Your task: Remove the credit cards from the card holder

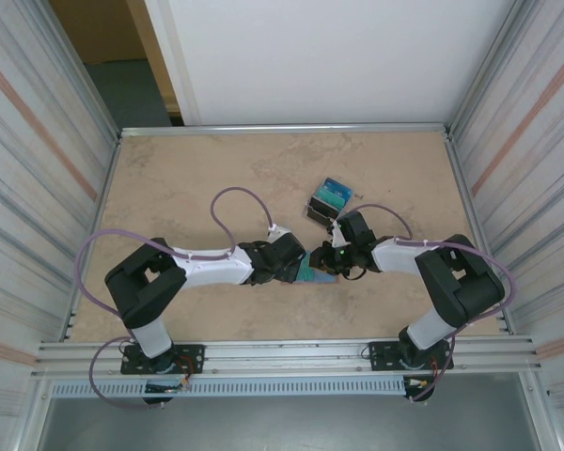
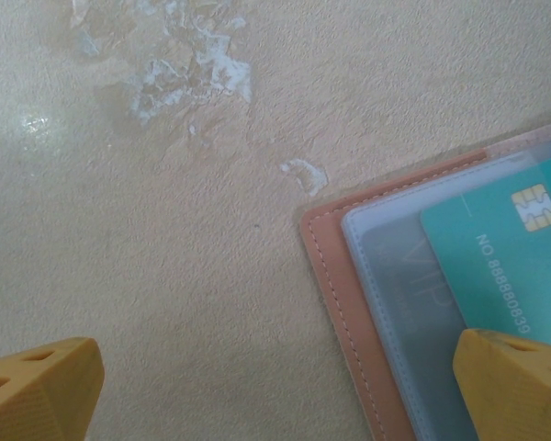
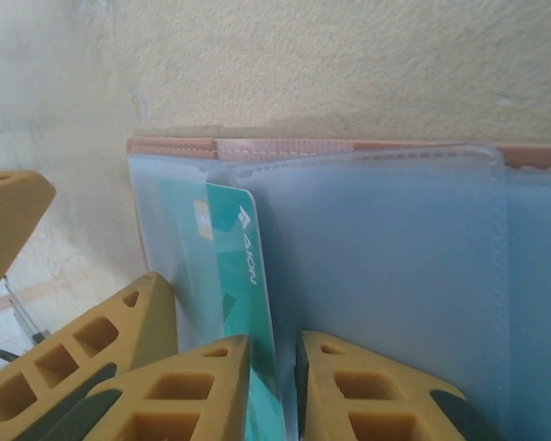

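Right fingers (image 3: 211, 381): closing on credit card (image 3: 243, 266); pull straight along sleeve (image 3: 376, 248)
Left fingers (image 2: 510, 377): wide; press card holder (image 2: 335, 276) to bench (image 2: 165, 230)

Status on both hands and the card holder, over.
Left hand open at edge of card holder. Right hand closing on a teal card, partly in its sleeve. Nothing blocking.

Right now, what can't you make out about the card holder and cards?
- Top external: the card holder is mostly covered by the left gripper and right gripper, and is too small to count cards.
- Left wrist: the credit card is cut off by the frame's right edge, its lower part under a yellow fingertip.
- Right wrist: the frosted sleeves blur whatever sits behind them; the card's lower edge is hidden between the fingertips.
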Action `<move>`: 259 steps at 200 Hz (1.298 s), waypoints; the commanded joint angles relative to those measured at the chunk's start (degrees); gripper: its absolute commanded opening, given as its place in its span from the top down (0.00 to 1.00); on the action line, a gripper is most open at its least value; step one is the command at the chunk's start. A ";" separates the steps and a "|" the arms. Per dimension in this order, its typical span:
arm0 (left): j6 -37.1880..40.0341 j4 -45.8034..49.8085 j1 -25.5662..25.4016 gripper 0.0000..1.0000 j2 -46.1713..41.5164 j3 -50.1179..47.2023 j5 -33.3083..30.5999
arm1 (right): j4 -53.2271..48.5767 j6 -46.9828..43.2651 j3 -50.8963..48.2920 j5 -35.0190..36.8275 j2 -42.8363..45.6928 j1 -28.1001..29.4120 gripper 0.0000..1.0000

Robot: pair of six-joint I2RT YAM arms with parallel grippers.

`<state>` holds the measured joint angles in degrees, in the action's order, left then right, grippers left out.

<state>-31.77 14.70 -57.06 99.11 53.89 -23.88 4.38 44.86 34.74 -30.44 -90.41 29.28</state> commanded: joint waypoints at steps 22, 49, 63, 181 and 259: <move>-1.45 2.66 0.37 0.01 1.87 -1.41 1.18 | 2.23 1.72 0.64 -2.08 -1.10 0.61 0.83; -1.54 2.66 0.37 0.01 1.68 -1.59 1.29 | 2.25 1.72 0.76 -2.32 -0.52 0.59 0.85; -1.50 2.62 0.36 0.01 1.45 -1.50 1.31 | 1.87 1.52 0.75 -2.15 -0.54 0.61 0.87; -1.54 3.32 0.46 0.01 0.47 -2.42 -0.29 | -16.55 -5.46 3.38 11.86 9.01 0.48 1.00; 2.80 2.82 1.05 0.01 -0.99 -3.46 -3.79 | -21.75 -9.09 4.86 14.71 15.90 0.60 1.00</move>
<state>-32.21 13.34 -56.95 98.89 52.93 -24.51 -13.21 38.79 37.10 -18.31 -76.97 29.65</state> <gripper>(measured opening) 0.986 0.055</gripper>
